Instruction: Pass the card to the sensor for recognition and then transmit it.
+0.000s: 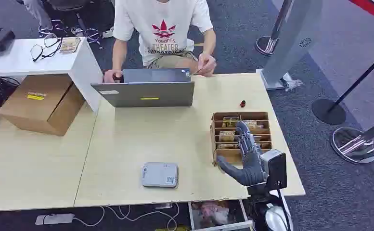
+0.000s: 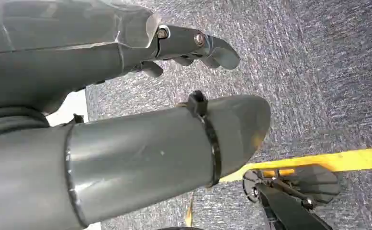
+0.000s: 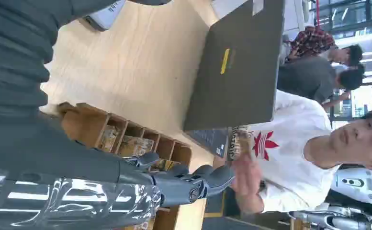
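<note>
Grey hand hovers over the card box

Grey and spread wide, the right hand (image 1: 246, 156) hangs above the wooden box (image 1: 219, 131), fingers apart and grasping nothing. Cards (image 1: 227, 135) lie directly beneath those fingers in the box's slotted rows, standing on edge with their long sides running across the box, but the hand must turn down and lower to reach them. Nearer the robot and to the left of the box sits the grey sensor (image 1: 160, 174), flat on the desk (image 1: 136, 139). Beyond the box, a person (image 1: 161, 29) sits behind a laptop (image 1: 145, 88). Well away from the box, the left hand (image 2: 193, 45) hangs over grey carpet, fingers loose, gripping nothing.
</note>
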